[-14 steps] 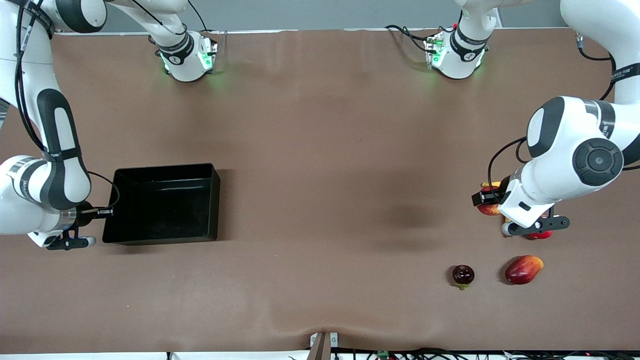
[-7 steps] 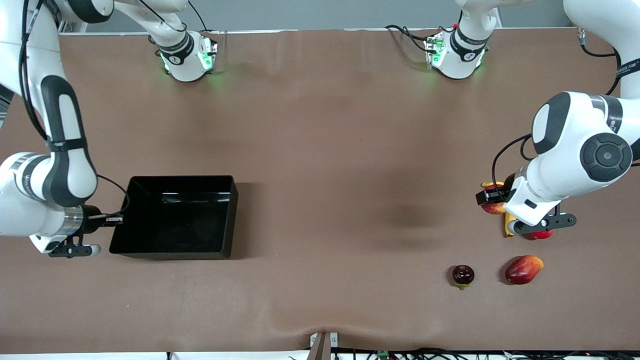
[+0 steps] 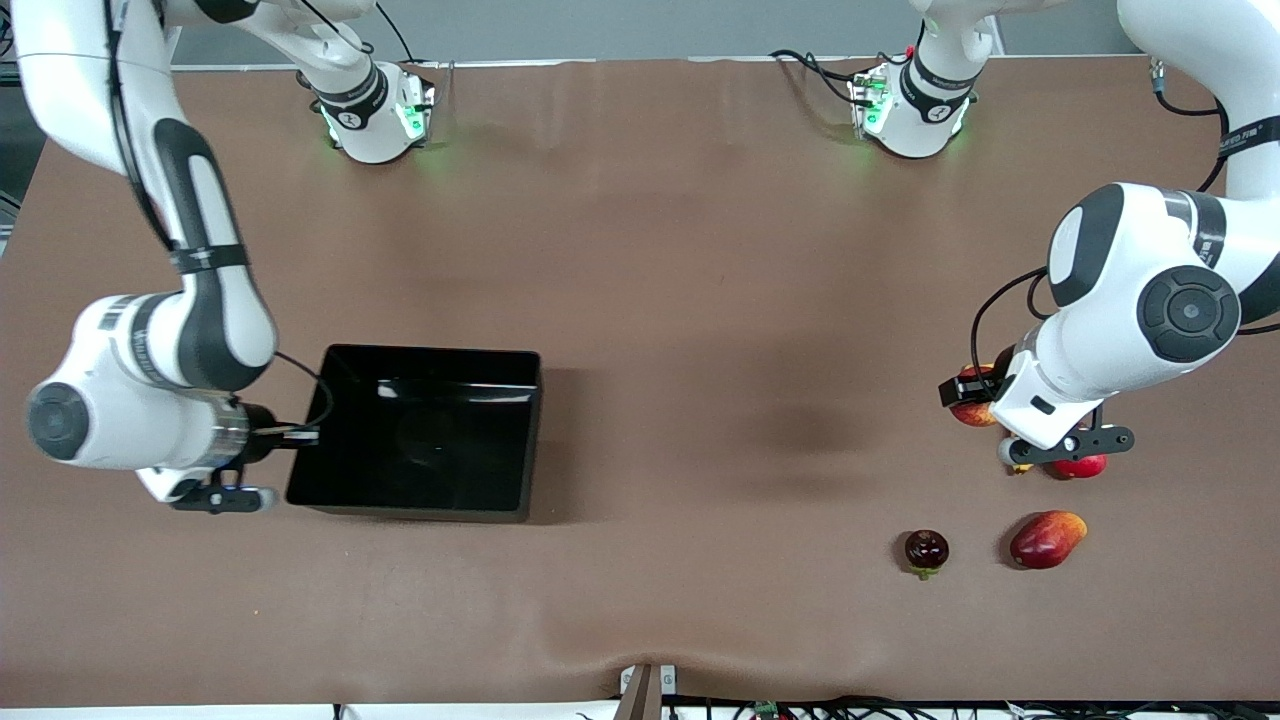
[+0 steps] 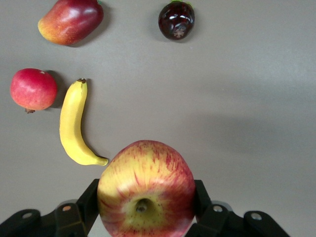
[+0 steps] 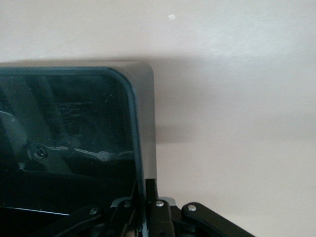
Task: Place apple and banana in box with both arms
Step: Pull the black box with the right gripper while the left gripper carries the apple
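The black box (image 3: 430, 353) hangs above the table at the right arm's end. My right gripper (image 3: 300, 437) is shut on its end wall; in the right wrist view the fingers (image 5: 159, 190) pinch the rim of the box (image 5: 144, 123). The box is empty. My left gripper (image 4: 146, 205) is shut on the red and yellow apple (image 4: 145, 187), held well above the table at the left arm's end. From the front, the apple (image 3: 968, 412) peeks out beside the left wrist. The yellow banana (image 4: 71, 123) lies on the table below it, mostly hidden under the arm in the front view.
A plain red round fruit (image 3: 1082, 466) lies beside the banana. Nearer to the front camera lie a red-orange mango (image 3: 1046, 539) and a small dark fruit (image 3: 926, 549). Brown cloth covers the table between the box and the fruits.
My right gripper has lifted the box and carried it toward the middle. My left arm has shifted slightly with the apple still in its grip.
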`<state>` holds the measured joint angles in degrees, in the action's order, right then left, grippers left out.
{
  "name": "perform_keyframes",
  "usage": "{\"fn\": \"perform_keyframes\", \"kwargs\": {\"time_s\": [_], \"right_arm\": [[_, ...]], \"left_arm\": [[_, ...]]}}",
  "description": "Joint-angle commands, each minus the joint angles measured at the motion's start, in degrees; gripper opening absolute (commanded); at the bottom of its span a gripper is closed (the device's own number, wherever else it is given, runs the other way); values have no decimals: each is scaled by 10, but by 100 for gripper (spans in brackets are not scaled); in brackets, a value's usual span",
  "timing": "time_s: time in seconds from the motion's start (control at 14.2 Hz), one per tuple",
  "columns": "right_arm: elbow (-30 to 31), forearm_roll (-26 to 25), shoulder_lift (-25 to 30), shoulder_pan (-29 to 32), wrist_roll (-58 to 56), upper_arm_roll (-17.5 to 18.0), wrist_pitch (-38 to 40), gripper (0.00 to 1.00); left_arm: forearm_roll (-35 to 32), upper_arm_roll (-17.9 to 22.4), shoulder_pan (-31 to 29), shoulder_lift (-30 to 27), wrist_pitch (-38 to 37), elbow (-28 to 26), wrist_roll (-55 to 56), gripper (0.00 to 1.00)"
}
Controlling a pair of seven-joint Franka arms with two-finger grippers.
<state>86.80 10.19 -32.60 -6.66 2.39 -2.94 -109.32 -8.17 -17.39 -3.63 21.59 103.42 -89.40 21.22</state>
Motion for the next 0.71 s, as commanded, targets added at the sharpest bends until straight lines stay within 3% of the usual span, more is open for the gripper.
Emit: {"fn": "perform_keyframes", "kwargs": {"time_s": [0.0, 0.21, 0.64], "right_arm": [[14, 35, 19, -40, 32, -3, 9, 0], [14, 100, 16, -70, 50, -4, 20, 0], [7, 109, 6, -149, 144, -7, 14, 0]], "left_arm": [[-11, -2, 9, 5, -7, 5, 8, 0], [-11, -2, 15, 5, -7, 25, 8, 0], [-4, -17, 34, -18, -24, 29, 46, 0]]}}
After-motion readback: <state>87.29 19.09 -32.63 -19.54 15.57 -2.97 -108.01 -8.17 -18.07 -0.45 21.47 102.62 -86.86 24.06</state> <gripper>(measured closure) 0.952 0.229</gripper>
